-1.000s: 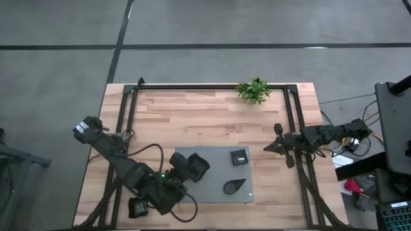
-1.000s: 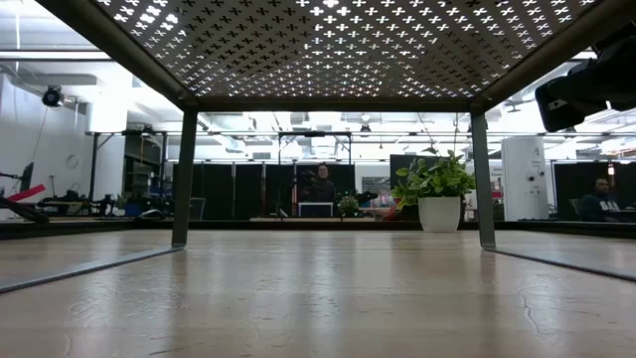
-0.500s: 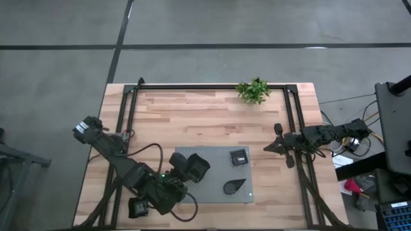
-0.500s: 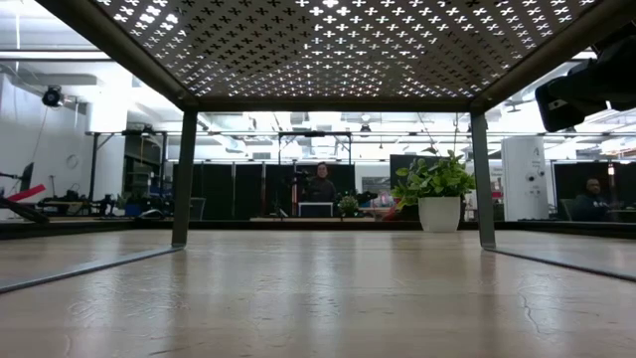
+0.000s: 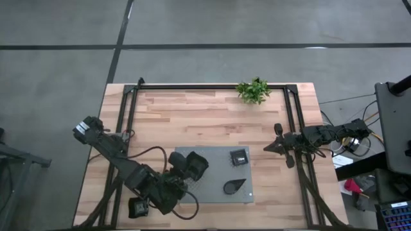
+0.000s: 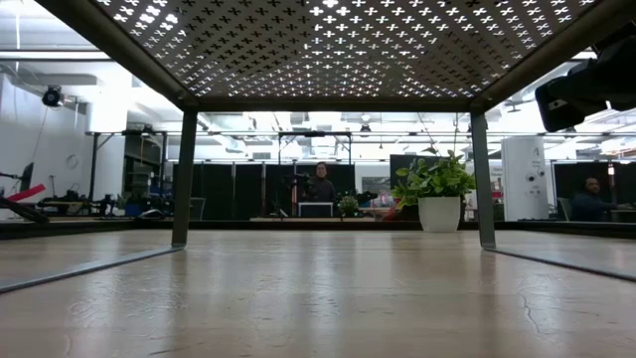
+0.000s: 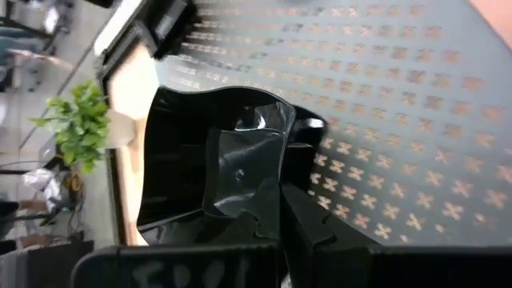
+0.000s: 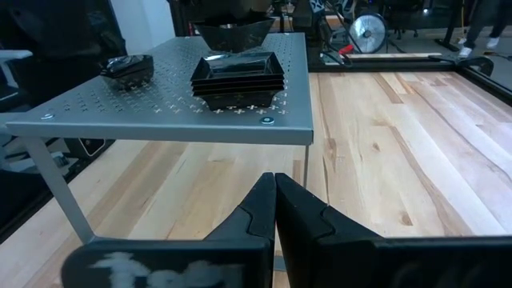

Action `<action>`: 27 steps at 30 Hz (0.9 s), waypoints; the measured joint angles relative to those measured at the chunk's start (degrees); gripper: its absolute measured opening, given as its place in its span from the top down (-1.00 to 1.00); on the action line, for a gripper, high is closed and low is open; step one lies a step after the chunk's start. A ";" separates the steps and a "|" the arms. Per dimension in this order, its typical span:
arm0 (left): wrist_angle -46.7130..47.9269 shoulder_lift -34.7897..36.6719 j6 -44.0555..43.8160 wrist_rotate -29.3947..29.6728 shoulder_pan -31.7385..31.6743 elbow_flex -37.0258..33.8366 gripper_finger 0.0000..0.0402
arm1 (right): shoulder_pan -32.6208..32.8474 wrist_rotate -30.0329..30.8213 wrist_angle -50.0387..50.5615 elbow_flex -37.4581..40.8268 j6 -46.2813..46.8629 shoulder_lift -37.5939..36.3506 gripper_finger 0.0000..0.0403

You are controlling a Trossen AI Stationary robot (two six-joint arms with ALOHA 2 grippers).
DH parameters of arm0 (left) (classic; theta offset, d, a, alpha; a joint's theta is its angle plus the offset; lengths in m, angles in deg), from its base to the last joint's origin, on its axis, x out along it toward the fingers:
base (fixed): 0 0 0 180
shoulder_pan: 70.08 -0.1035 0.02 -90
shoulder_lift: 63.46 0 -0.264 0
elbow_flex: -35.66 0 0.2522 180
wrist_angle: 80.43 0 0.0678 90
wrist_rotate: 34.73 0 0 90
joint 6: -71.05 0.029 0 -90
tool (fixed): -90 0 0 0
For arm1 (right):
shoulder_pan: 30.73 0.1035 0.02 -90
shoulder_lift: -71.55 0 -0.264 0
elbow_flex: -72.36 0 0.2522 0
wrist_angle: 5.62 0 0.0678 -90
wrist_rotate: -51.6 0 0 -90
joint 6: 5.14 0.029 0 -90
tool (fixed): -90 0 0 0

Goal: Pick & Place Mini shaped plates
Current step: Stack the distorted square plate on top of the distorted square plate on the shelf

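Mini shaped plate (image 7: 210,160) clamped in left end effector (image 7: 276,204); right end effector (image 8: 274,192) together, empty.

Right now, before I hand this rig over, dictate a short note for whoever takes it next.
Left gripper: shut on the rim of the larger black plate, over the far-left part of the grey dotted platform. Whether the plate is lifted or resting cannot be told.
Right gripper: shut, empty, waiting above the bare wood to the right of the platform.
On the platform: a stack of small square plates and one teardrop plate, apart from each other.
Done: one plate gripped.
Left: probably placing that plate, then handling the stack and the teardrop plate.
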 joint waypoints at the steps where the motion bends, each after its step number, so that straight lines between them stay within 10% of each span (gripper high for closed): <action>1: -0.14 0.00 -0.15 0.39 0.00 -0.07 1.00 | 0.02 0.00 0.01 0.00 0.00 0.00 0.96; 27: 1.68 0.68 -8.46 -1.19 2.32 5.00 0.54 | 0.01 -0.01 0.00 0.00 0.00 0.00 0.96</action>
